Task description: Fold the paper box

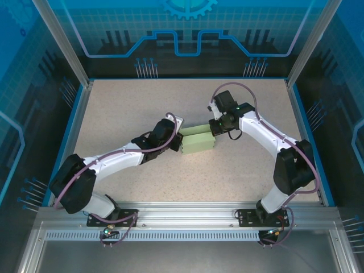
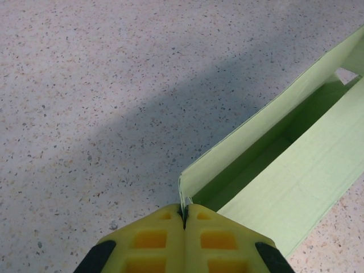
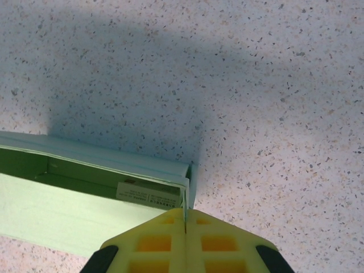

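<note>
The speckled beige table point(image 1: 125, 114) spreads beneath both arms, ringed by an aluminium frame point(image 1: 187, 213) and blue printed panels. The left arm point(image 1: 108, 162) reaches up from the near left corner towards the middle, and the right arm point(image 1: 267, 133) bends in from the near right, so the two meet near the table's centre. Between them sits the paper box point(image 1: 198, 142), pale mint green, long and shallow, its top open and its walls standing.

The left gripper point(image 2: 183, 211) has its yellow fingers pressed together on the thin card edge at the box's left end. The right gripper point(image 3: 185, 215) is likewise pinched tight on the upright card at the opposite end corner. A small white printed label point(image 3: 149, 195) lies on the inside of the box, just beside the right gripper's fingertips.
</note>
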Motion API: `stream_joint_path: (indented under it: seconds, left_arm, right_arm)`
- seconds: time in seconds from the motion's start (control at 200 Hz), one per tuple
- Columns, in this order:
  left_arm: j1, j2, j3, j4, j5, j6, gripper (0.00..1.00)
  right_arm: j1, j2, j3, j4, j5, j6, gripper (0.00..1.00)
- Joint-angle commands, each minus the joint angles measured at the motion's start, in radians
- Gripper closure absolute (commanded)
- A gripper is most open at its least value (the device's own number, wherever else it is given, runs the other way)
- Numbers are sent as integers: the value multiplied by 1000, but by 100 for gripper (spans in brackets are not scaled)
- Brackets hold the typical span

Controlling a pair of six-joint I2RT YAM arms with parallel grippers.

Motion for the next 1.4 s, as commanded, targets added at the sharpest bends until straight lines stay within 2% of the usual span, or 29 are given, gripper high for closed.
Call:
stream_joint_path:
  seconds: [0.0,0.5,0.96,1.396]
  left_arm:
    - [-18,19,35,-17,4,-50,99]
    - [-19,33,70,-84,12,-111,100]
    - [-18,34,83,-115,8,-145,99]
    - [-19,43,115,-124,-14,-160,100]
  right_arm:
    - [35,-10,-49,-24,-11,69,95]
    - [76,-70,-194,121,28,143,96]
    - [93,-101,-302,216,57,47,97]
    - [105,-144,-278,250,56,81,98]
